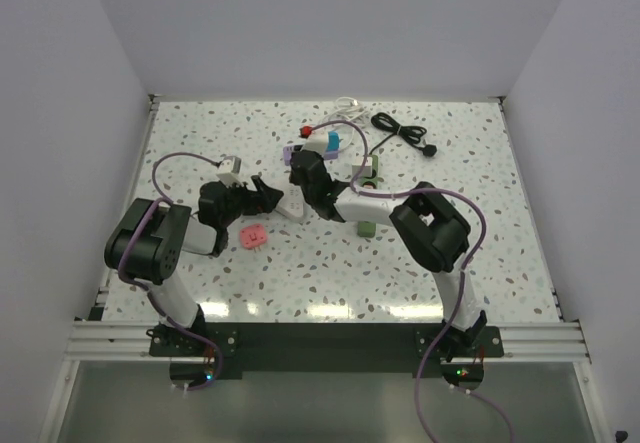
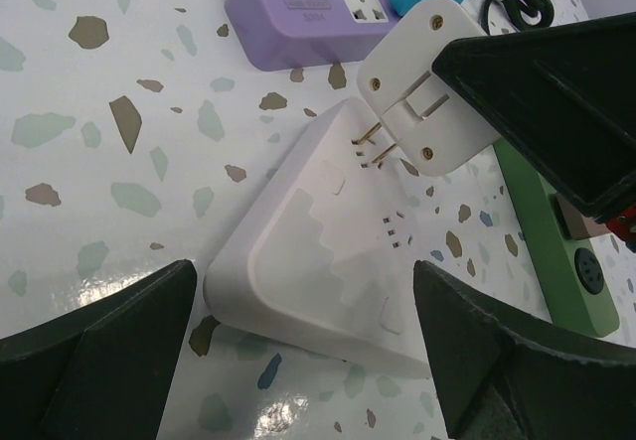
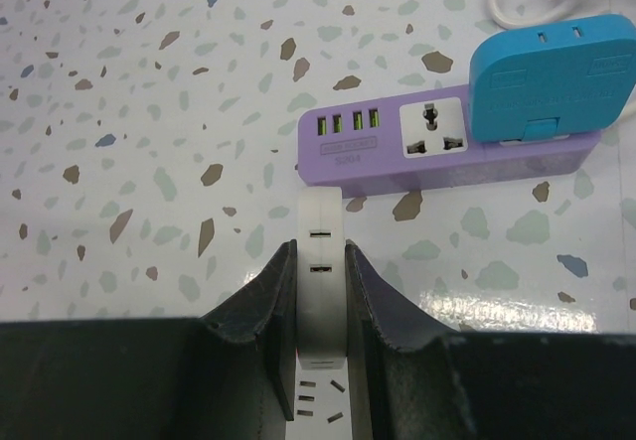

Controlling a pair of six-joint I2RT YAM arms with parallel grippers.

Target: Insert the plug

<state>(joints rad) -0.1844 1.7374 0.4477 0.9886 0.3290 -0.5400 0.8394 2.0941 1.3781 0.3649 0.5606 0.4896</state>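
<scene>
A white triangular power strip lies on the speckled table, also in the top view. My right gripper is shut on a white plug and holds it over the strip's far corner. In the left wrist view the plug is tilted, and its brass prongs meet the strip's slots. My left gripper is open, with its fingers on either side of the strip's near end and apart from it. In the top view the left gripper and the right gripper face each other across the strip.
A purple power strip with a blue plug in it lies just beyond. A green strip lies to the right. A pink block, a black cable and a white cable are also on the table.
</scene>
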